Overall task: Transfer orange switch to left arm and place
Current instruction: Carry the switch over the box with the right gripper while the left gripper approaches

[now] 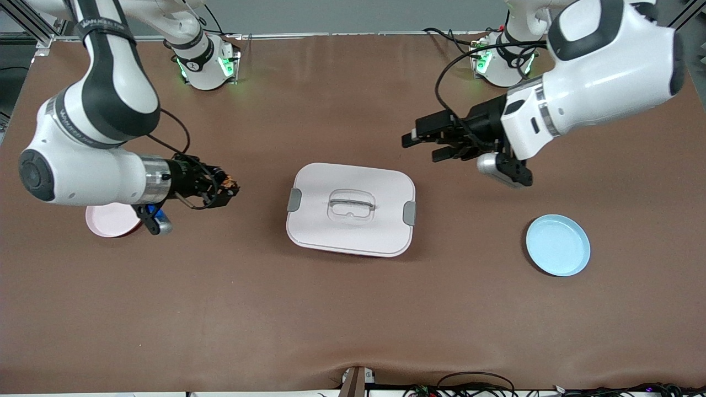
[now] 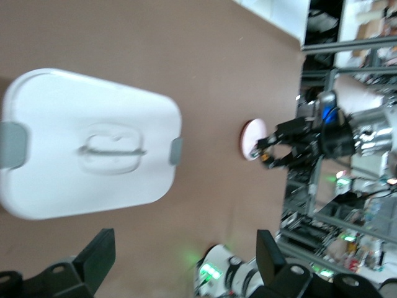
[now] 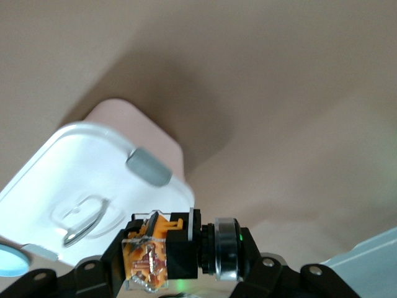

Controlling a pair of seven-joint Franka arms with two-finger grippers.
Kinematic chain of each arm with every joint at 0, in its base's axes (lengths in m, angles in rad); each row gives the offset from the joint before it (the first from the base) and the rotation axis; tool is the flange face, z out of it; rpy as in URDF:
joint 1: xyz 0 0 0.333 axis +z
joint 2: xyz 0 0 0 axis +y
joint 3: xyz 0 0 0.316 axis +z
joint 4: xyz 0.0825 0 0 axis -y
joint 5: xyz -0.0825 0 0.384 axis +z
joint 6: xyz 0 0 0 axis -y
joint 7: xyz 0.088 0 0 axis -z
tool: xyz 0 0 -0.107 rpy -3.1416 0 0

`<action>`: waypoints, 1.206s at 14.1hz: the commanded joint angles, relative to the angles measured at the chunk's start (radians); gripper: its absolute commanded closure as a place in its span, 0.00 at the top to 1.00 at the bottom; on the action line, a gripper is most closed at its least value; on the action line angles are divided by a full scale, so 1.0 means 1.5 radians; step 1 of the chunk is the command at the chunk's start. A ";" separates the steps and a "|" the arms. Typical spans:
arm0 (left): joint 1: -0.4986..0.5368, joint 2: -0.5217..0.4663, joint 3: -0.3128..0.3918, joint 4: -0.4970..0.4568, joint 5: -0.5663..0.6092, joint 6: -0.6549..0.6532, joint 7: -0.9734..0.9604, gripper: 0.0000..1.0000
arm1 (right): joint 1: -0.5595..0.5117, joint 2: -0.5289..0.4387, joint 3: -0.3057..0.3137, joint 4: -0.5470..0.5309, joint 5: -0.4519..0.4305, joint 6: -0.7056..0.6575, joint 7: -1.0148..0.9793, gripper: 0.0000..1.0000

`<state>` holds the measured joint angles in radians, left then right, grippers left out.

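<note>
While the right pincer [image 1: 229,187] is hanging in the air over the bare desk [image 1: 353,309], it is keeping its fingers clamped on the orange switch [image 3: 162,249], which in the right wrist view is showing a black block, orange inner parts and a round metal-ringed end between the two pads. That pincer is pointing along the desk toward the box [image 1: 351,209], at about nine o'clock from it in the front view and well apart from it. Partly hidden under the right arm's wrist, a pink plate [image 1: 110,221] is lying on the desk at roughly nine o'clock from the box.

Over at the left arm's end, the left pincer [image 1: 422,144] is hovering above the desk with its fingers spread wide apart and nothing between them (its own camera is showing both black fingertips with only the desk and the box in the gap). It is sitting at about one o'clock from the box in the front view and pointing toward the right arm's end of the desk.

Near the middle of the desk, the box is resting flat, white with a grey latch on each short side and a recessed handle in its lid, touched by neither pincer. A light blue plate [image 1: 557,245] is lying at about four o'clock from the box, nearer the front camera than the left pincer's spot.
</note>
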<state>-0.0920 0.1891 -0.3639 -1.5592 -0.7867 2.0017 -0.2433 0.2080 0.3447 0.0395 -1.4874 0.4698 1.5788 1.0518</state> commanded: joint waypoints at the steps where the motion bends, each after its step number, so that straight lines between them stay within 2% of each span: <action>1: -0.031 0.022 -0.002 0.005 -0.026 0.068 -0.024 1.00 | 0.035 0.052 -0.006 0.085 0.042 -0.012 0.101 0.00; 8: -0.111 0.083 -0.002 0.005 -0.081 0.258 -0.041 1.00 | 0.101 0.112 -0.006 0.216 0.119 0.019 0.304 0.00; 12: -0.131 0.137 -0.002 0.039 -0.079 0.270 -0.038 1.00 | 0.117 0.138 -0.006 0.263 0.147 0.062 0.386 0.00; 17: -0.160 0.155 -0.002 0.046 -0.073 0.309 -0.004 1.00 | 0.142 0.189 -0.005 0.323 0.146 0.091 0.432 0.00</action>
<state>-0.3167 0.4041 -0.3652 -1.5164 -0.8876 2.4444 -0.2847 0.4020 0.5750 0.0395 -1.0844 0.6663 1.7077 1.6499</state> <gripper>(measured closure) 0.000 0.278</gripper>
